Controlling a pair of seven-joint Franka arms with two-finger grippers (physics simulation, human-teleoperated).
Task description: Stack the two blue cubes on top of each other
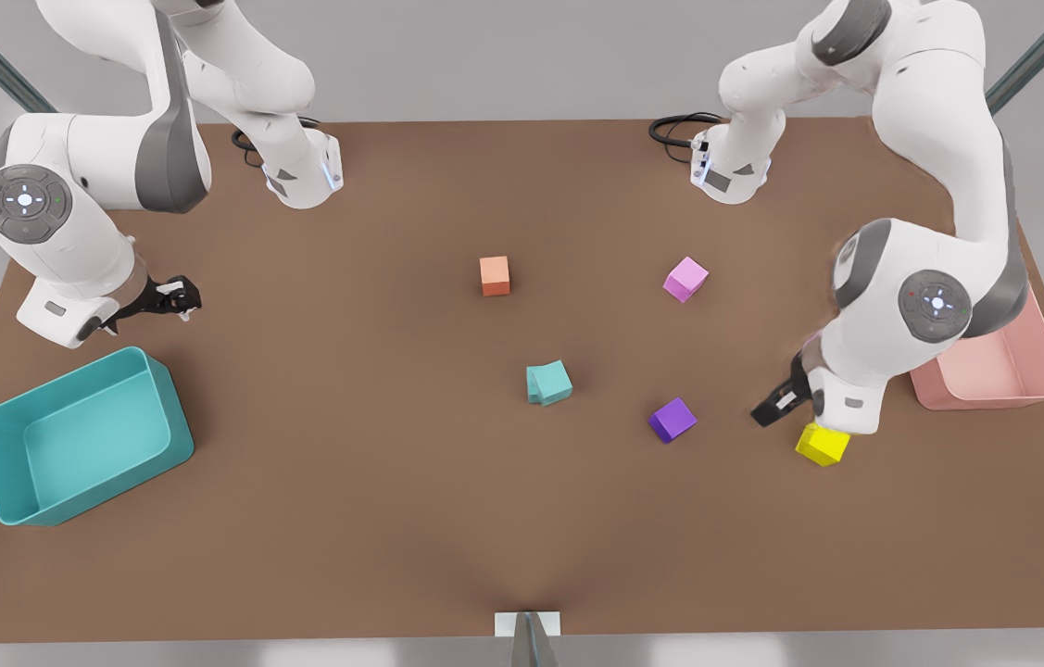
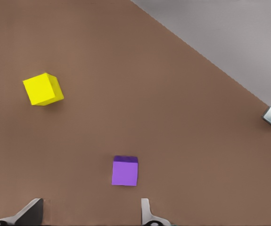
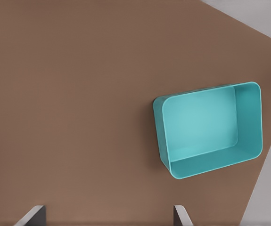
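The two blue cubes (image 1: 548,382) sit mid-table in the front view. One rests on the other, slightly turned, so a teal edge of the lower cube peeks out on its left side. My left gripper (image 1: 765,413) hangs open at the front view's right, just above the yellow cube (image 1: 823,444). In the left wrist view its fingertips (image 2: 31,213) stand wide apart near the purple cube (image 2: 125,172), holding nothing. My right gripper (image 1: 181,298) waits open at the front view's left, above the teal bin (image 1: 114,477). Both grippers are well away from the blue cubes.
An orange cube (image 1: 495,275) and a pink cube (image 1: 685,279) lie behind the stack. The purple cube (image 1: 672,420) lies to its right. A pink bin (image 1: 994,394) stands at the right edge. In the right wrist view the teal bin (image 3: 210,165) has nothing in it. A small fixture (image 1: 527,630) sits at the front edge.
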